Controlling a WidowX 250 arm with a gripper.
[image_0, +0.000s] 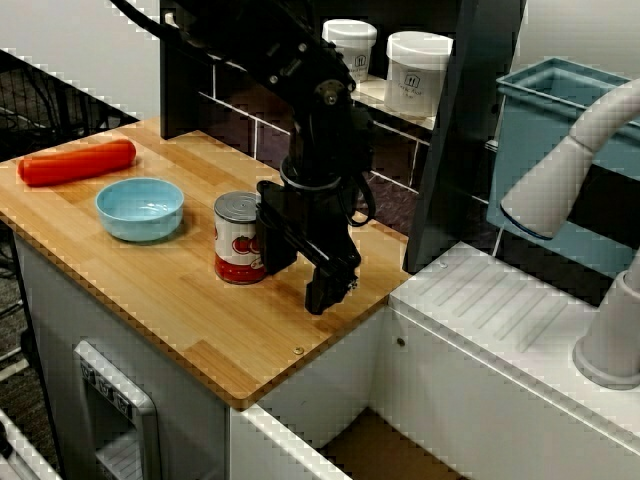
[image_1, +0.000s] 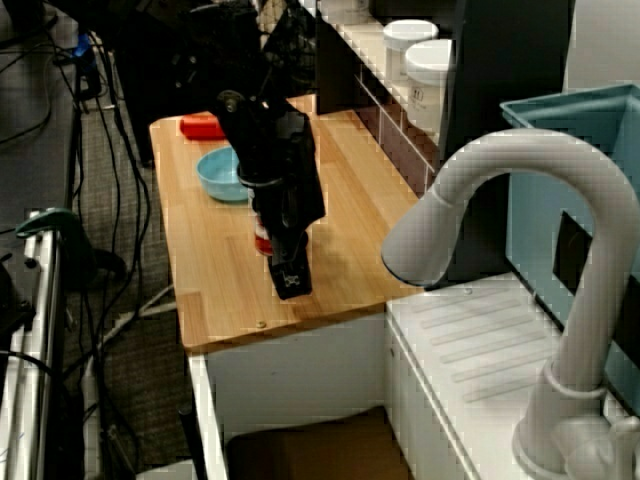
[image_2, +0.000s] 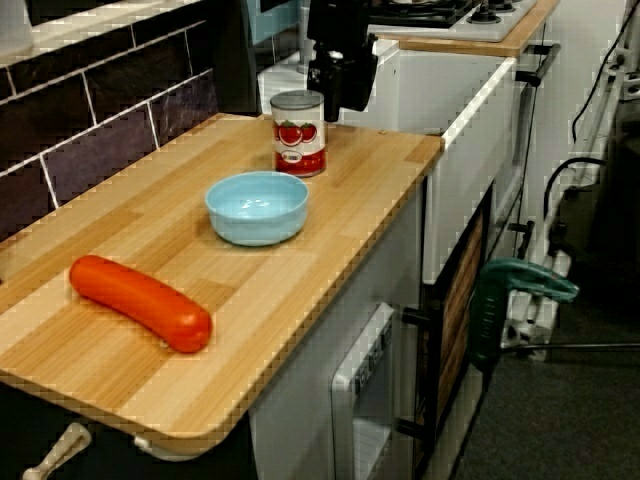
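Just beside tomato can (image_0: 240, 238): fingers (image_0: 305, 272), spread/shut unclear; can upright, sealed; blue bowl (image_0: 140, 208) nr.

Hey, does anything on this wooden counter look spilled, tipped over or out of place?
Nothing stands out. The tomato can stands upright, the blue bowl sits upright and empty, and the red sausage lies flat on the counter. No spills or damage show. The hand hangs beside the can.

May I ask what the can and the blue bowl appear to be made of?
The can looks metal, by its shiny silver lid, with a glossy printed tomato label. The bowl looks like plastic or glazed ceramic; its smooth pale-blue sheen fits either.
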